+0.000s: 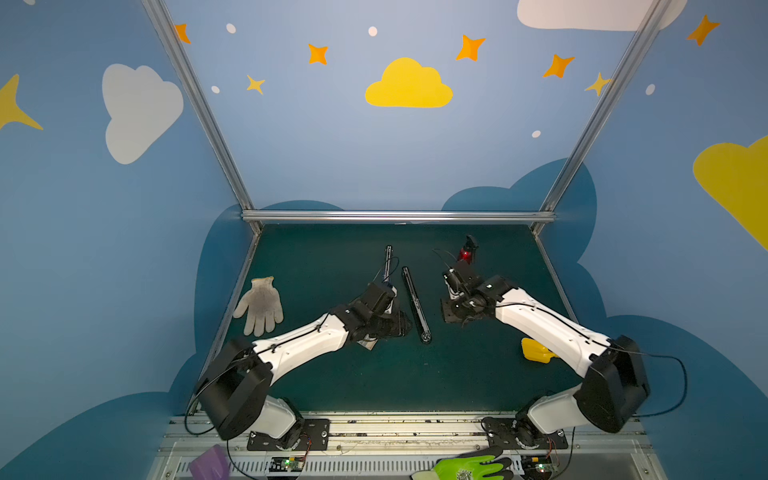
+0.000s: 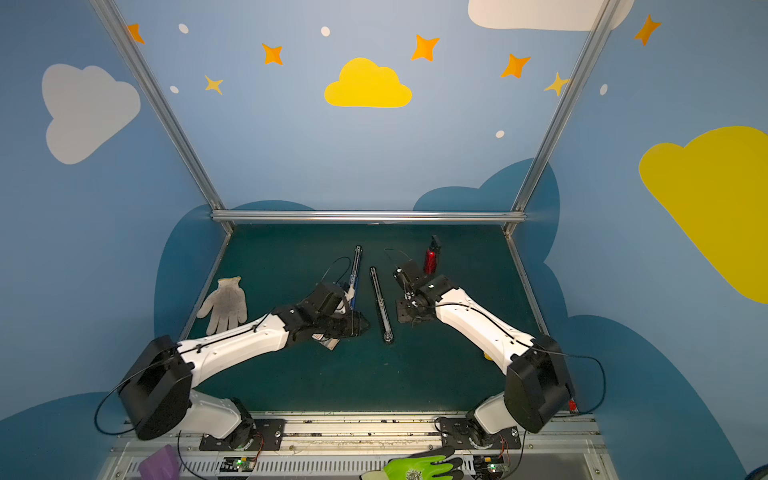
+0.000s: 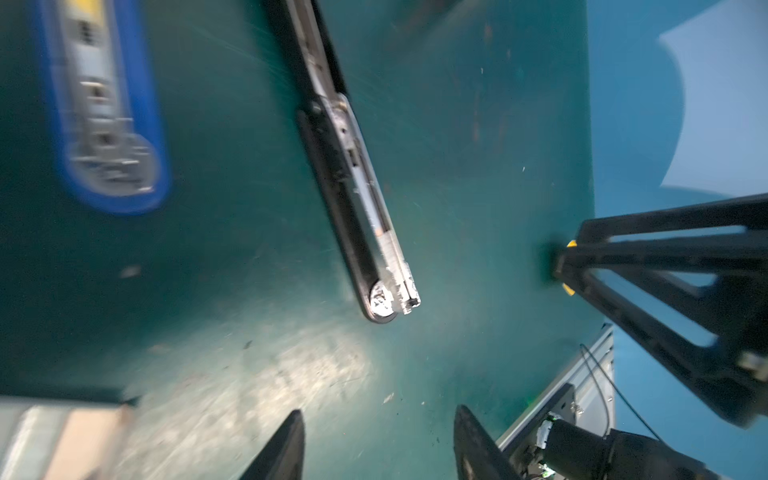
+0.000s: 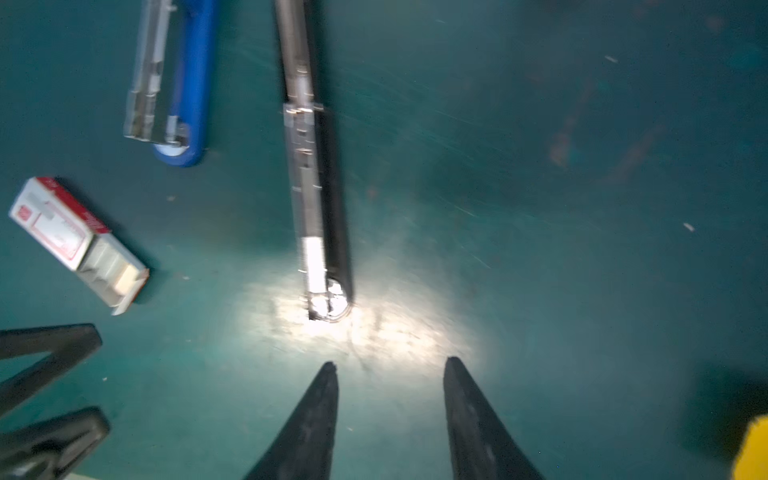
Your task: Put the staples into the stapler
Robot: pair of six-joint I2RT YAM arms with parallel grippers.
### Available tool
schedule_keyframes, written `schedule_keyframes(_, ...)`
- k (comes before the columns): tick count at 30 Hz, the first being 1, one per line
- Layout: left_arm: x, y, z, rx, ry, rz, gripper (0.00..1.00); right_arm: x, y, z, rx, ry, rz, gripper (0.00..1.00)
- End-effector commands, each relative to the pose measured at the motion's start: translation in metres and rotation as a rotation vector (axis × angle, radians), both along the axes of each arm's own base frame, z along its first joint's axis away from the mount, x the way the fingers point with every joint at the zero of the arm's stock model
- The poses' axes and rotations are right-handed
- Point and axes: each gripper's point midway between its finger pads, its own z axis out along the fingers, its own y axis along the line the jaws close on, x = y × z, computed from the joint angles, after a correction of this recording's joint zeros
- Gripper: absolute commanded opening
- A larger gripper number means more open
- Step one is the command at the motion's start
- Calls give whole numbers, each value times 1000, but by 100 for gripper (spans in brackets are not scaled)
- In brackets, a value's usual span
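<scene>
The desk point(image 1: 374, 382) is dark green, inside blue walls point(image 1: 332, 145) painted with clouds and stars. On it lie two opened staplers, a black stapler point(image 1: 415, 305) and a blue stapler point(image 4: 183, 83), one box of staples point(image 4: 70, 237) near the left gripper point(image 3: 379, 411), and one white glove point(image 1: 261, 305). The left gripper and the right gripper point(image 4: 390, 362) both stand apart, empty.

Top views overlook the table point(image 1: 374, 382); both wrist views closely share the black stapler point(image 4: 311, 187).

staplers point(image 4: 195, 83) point(image 4: 316, 187) x2 | staple box point(image 4: 54, 228) x1 | gloves point(image 1: 261, 305) point(image 1: 469, 467) x2 | yel obj point(image 1: 534, 350) x1 | red obj point(image 1: 465, 254) x1
</scene>
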Motion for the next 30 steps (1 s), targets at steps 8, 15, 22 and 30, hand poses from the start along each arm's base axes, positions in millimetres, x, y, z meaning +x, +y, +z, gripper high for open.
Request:
schedule_keyframes(8, 35, -20, -52, 283, 66, 17, 58, -27, -39, -32, 66, 50, -111, 48)
schedule_keyframes(15, 75, -21, -74, 518, 68, 53, 58, -33, -47, -38, 98, 49, -130, 48)
schedule_keyframes(22, 97, -36, -97, 606, 89, -28, 46, -38, -57, -41, 112, 47, -151, 48)
schedule_keyframes(30, 78, -42, -102, 599, 106, -173, 34, -37, -65, -44, 116, 38, -178, 47)
